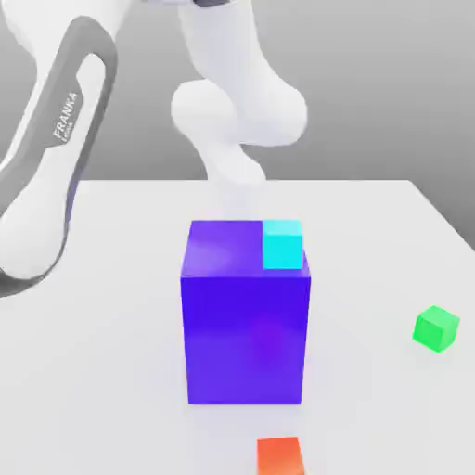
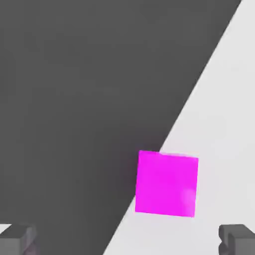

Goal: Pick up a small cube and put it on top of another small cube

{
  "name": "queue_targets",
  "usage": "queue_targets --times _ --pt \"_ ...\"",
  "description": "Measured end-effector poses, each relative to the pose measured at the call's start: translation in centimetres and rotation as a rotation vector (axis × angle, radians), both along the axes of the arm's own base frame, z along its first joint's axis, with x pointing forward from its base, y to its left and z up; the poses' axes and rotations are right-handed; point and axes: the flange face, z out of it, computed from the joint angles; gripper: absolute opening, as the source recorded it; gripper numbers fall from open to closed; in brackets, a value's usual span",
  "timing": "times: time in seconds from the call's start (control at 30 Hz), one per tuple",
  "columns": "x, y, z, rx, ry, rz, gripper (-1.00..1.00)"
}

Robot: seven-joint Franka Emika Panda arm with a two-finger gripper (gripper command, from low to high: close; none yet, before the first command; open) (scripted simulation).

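Magenta cube (image 2: 167,184): sitting on the white table (image 2: 224,124) in the hand view, close to the table's edge, with dark floor beyond; nothing is touching it.

Gripper (image 2: 127,240): fingers (image 2: 238,238) standing wide apart, the cube lying between their lines, ungripped.

Blue block (image 1: 246,320): standing large at the centre of the exterior view.

Cyan cube (image 1: 283,244): resting on the block's top, at its right front corner.

Green cube (image 1: 436,328): lying at right on the table.

Orange cube (image 1: 279,456): sitting at bottom centre.

Arm (image 1: 237,102): reaching down left of the block.

One magenta cube (image 2: 167,184), one cyan cube (image 1: 283,244), one green cube (image 1: 436,328), one orange cube (image 1: 279,456), one blue-violet block (image 1: 246,334)
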Motion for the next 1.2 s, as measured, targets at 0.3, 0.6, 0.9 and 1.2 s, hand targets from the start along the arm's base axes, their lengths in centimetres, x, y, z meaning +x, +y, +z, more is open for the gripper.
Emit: queue_targets --times 0.3,0.6,0.9,1.2 --pt "-0.3 -0.4 -6.1 0.005 0.006 -0.013 -1.00" --pt "2.4 8.4 0.8 0.034 -0.010 0.186 -1.00" --pt "2.0 31.0 3.2 0.080 -0.035 0.721 -1.00" --pt "-10.2 53.4 5.1 0.079 -0.032 1.418 -1.00"
